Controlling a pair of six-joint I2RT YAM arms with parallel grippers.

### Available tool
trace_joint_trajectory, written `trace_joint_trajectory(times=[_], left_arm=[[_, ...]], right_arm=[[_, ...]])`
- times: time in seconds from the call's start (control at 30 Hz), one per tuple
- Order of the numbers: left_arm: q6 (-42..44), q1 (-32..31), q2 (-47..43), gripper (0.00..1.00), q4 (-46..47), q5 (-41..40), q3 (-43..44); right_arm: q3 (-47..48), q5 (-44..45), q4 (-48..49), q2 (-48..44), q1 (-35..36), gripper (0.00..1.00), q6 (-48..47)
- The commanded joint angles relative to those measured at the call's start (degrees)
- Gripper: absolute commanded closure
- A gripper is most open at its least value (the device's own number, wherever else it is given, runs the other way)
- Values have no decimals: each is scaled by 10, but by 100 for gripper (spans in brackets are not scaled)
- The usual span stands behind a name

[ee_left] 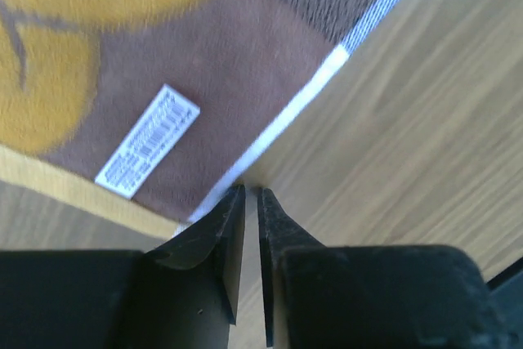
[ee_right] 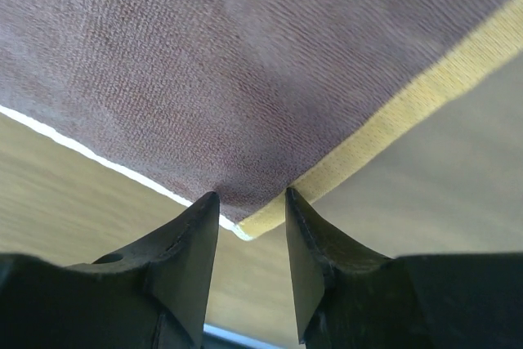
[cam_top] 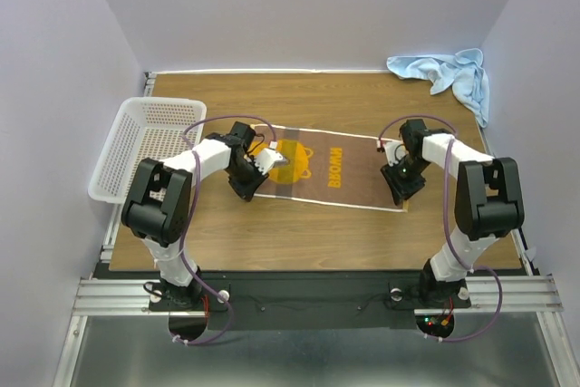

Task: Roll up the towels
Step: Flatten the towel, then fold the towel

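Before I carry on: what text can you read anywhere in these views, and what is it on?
"BROWN": yellow letters on the patterned towel, sideways in the top view.
White label on that towel, left wrist view: rows of fine print, too blurred to read.
No other text can be seen.

The patterned towel is matt, finely ribbed cloth, the blue towel soft cloth, the desk smooth wood-grain, the basket white perforated plastic, the left gripper matt black plastic.

We see the brown-and-mustard towel spread flat on the tabletop; the light blue towel lies crumpled at the far right corner.
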Motion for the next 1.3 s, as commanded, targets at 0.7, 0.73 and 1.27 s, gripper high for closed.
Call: trace_joint_trajectory(times=[0.7,0.73,1.27], left_arm=[[-23,-4,42,71,28,-12,148],[-22,-5,52,71,31,-18,144],[49,-10,-22,77,-54,5,22]], right_arm=[[120,-64,-32,26,-15,50,35],[118,-63,-18,38,-16,49,38],[65,-31,3,62,-16,49,-34]])
